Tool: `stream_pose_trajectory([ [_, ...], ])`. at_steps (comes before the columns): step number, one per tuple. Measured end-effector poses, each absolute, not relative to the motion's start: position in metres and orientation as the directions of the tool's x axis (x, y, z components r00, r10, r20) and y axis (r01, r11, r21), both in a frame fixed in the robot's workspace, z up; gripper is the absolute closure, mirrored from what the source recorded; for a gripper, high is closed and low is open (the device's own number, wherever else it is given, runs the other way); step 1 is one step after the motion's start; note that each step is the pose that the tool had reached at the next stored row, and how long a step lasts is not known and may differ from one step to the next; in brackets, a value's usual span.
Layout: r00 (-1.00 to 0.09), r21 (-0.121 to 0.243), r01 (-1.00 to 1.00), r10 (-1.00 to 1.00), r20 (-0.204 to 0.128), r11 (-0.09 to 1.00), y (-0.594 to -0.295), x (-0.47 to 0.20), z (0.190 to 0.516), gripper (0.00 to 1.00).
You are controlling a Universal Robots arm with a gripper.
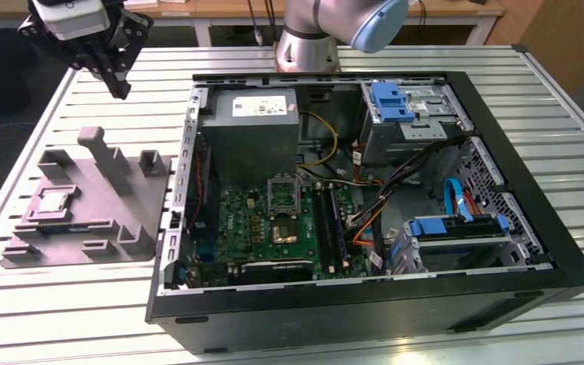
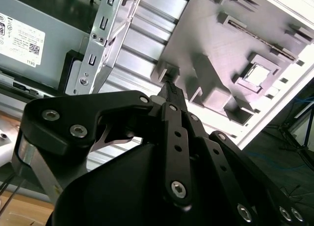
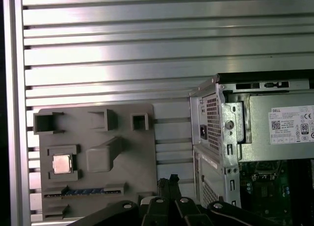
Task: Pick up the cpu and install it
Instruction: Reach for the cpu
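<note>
The cpu, a small pale silver square, lies flat in a recess of the grey-purple fixture on the table, at the exterior view's left. My gripper hangs high above the table behind the fixture, well clear of the cpu. Its black fingers stand together with nothing between them. Inside the open computer case, the dark square socket sits on the green motherboard.
The open black computer case takes up the table's middle and the exterior view's right, with a grey power supply box, cables and blue drive brackets. The slatted metal table surrounds the fixture. The arm's base stands behind the case.
</note>
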State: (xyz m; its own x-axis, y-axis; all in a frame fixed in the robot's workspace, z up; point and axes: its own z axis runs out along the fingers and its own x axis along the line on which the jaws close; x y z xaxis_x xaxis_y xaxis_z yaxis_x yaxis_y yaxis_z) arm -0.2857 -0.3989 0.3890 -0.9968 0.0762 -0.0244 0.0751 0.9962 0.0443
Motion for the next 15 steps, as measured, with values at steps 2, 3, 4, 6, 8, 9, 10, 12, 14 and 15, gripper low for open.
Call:
stream_pose_trajectory([
  [2, -0.997, 0.044, 0.075, 0.076, -0.024, 0.996, -0.3989, -0.2869, 0.389, 0.89],
  [3, -0.997, 0.044, 0.075, 0.076, -0.024, 0.996, -0.3989, -0.2874, 0.389, 0.89],
  [4, -0.997, 0.044, 0.075, 0.076, -0.024, 0.996, -0.3989, -0.2879, 0.389, 0.89],
  [6, -0.997, 0.044, 0.075, 0.076, -0.024, 0.996, -0.399, -0.289, 0.389, 0.89],
  [8, -0.997, 0.044, 0.075, 0.076, -0.024, 0.996, -0.3989, -0.2901, 0.3889, 0.89],
  [9, -0.997, 0.044, 0.075, 0.076, -0.024, 0.996, -0.3989, -0.2906, 0.3889, 0.89],
  [10, -0.997, 0.044, 0.075, 0.076, -0.025, 0.996, -0.3989, -0.2911, 0.3889, 0.89],
  [12, -0.997, 0.044, 0.075, 0.076, -0.024, 0.996, -0.3989, -0.2922, 0.3889, 0.89],
  [14, -0.997, 0.044, 0.075, 0.076, -0.024, 0.996, -0.3989, -0.2932, 0.3888, 0.89],
  [15, -0.997, 0.044, 0.075, 0.076, -0.024, 0.996, -0.399, -0.2938, 0.3888, 0.89],
])
